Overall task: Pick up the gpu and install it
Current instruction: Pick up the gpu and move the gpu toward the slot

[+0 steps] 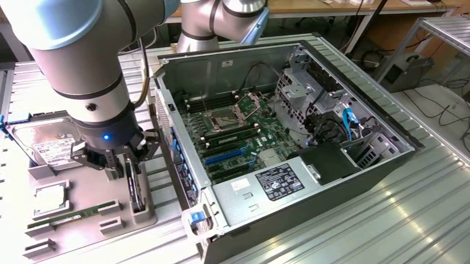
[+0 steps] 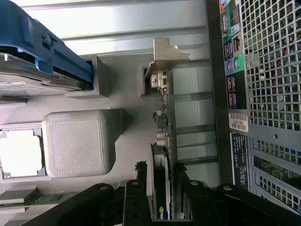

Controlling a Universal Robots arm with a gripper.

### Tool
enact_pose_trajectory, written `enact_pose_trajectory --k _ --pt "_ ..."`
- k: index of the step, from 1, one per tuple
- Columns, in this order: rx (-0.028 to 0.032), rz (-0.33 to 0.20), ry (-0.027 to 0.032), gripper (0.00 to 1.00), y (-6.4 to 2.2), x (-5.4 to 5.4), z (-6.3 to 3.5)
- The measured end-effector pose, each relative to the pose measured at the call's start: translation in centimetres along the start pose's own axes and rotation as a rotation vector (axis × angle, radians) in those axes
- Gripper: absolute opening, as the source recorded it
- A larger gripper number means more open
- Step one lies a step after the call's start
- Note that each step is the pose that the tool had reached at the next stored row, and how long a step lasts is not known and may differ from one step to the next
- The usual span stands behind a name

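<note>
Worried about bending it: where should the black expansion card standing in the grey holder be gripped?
Pinch the slim black expansion card across its flat faces, away from the silver metal bracket, coming straight down from above. It stands on edge in the grey plastic holder, leaving just its top edge free; the gripper straddles it there, fingers open.

Ribbed metal tabletop [image 1: 411, 220], wooden desk [image 1: 331, 6] behind, cables [image 1: 449, 113] on floor [image 1: 426, 99].
</note>
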State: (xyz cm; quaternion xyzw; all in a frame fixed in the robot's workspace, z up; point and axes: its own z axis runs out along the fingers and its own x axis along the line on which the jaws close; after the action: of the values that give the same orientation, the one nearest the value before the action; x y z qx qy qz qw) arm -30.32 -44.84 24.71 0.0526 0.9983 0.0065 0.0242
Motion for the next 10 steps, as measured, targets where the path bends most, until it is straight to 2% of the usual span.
enact_pose_trajectory --k 6,7,8,10 --pt "0.0002 0.002 0.0 0.36 0.0 0.01 0.0" --pt "0.0002 0.002 0.0 0.35 0.0 0.01 0.0" --pt "0.0003 0.002 0.0001 0.28 0.0 0.01 0.0" --pt "0.0002 0.002 0.0 0.26 0.0 0.01 0.01"
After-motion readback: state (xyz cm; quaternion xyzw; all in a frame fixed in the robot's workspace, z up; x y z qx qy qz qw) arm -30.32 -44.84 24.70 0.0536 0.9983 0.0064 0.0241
